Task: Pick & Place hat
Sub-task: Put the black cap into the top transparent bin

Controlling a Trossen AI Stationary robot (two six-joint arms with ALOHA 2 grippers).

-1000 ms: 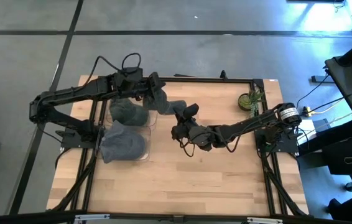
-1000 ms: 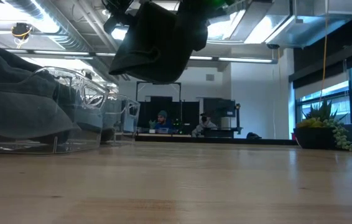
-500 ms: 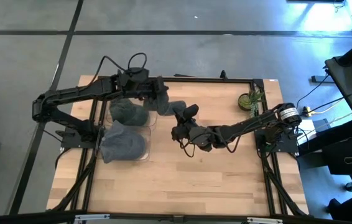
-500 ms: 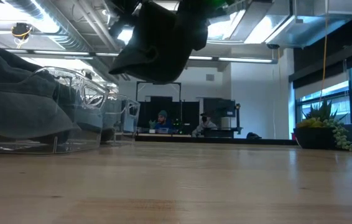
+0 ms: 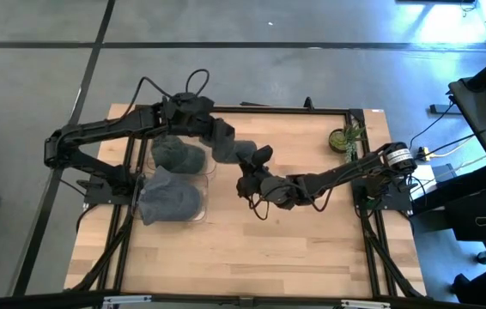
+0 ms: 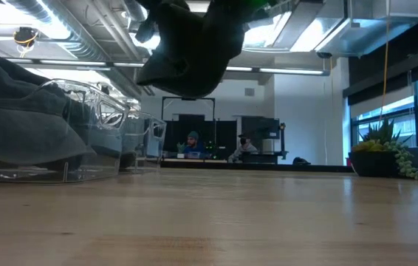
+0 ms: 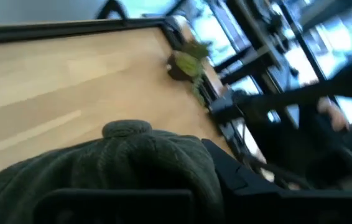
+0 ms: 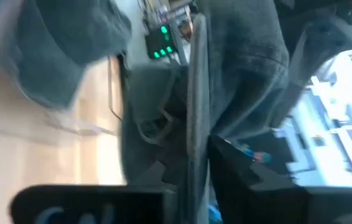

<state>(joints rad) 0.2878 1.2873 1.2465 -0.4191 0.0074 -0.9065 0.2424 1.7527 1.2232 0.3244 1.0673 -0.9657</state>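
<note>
A dark grey hat hangs in the air over the middle of the table, stretched between my two grippers; in the low view the hat floats well above the wood. My left gripper is shut on its far-left end. My right gripper is at its near-right end, opening slightly around it. In the left wrist view the hat fills the space in front of the fingers. My left gripper holds the hat's far-left end, coming level from the table's left. The bunched cloth hides the fingertips. The hat is clear of the table and sags toward the other arm. My right gripper has an edge of the hat running down between its two fingers. It comes from the table's right side, under the hat's near-right end. The hat stays lifted clear.
Two more grey hats sit on clear stands by the left edge. A small potted plant stands at the far right. Bare wood lies toward the near edge. People sit in the room behind.
My left gripper has closed in on the hat's far-left end and taken hold of it. The cloth there has bunched up against it. The hat has stayed at about the same height above the table. My right arm has stayed almost where it was.
</note>
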